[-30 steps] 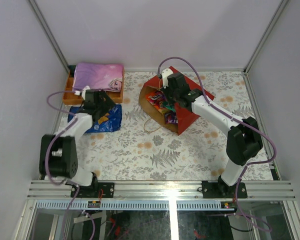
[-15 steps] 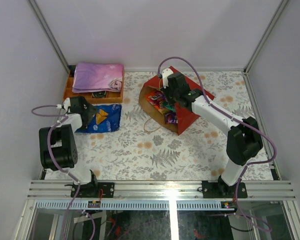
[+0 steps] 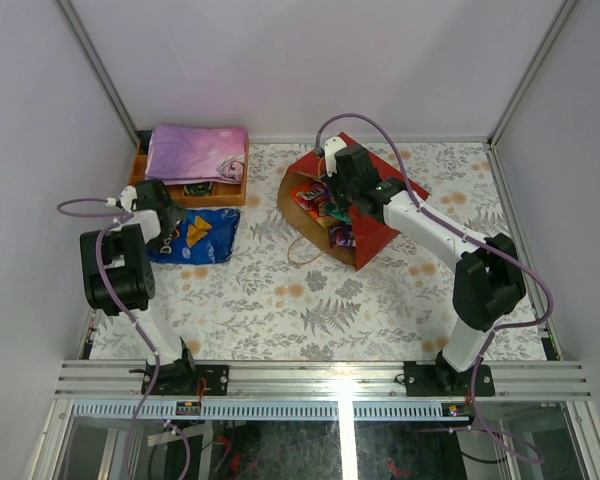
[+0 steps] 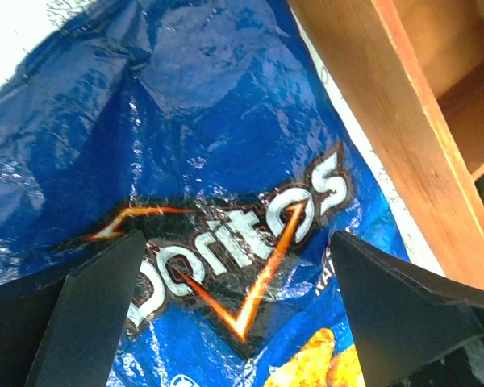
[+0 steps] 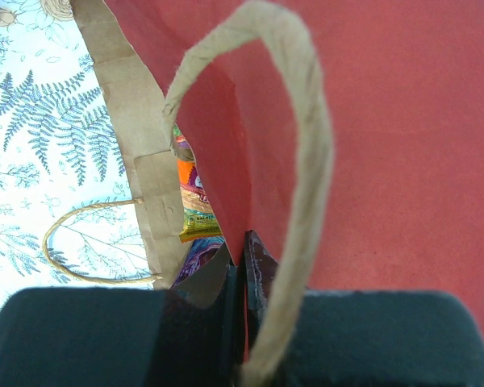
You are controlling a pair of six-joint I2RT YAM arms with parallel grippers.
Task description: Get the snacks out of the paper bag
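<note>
Left pincer (image 4: 235, 242) just opened wide, empty | chip bag (image 3: 202, 236) out on tabletop (image 3: 380, 300) | right pincer (image 5: 244, 251) nips paper bag (image 5: 403, 121) | packets (image 3: 325, 210) left inside

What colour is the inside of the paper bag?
The paper bag is plain brown inside, red outside; clearest in the right wrist view.

Shows a pale tabletop (image 3: 310, 310) printed with ferns and orange flowers. Carries, at its far left corner, an orange wooden tray (image 3: 230, 198). Over the tray's far part, a folded purple-pink cloth (image 3: 195, 152). Around everything, plain pale walls (image 3: 310, 60).
</note>
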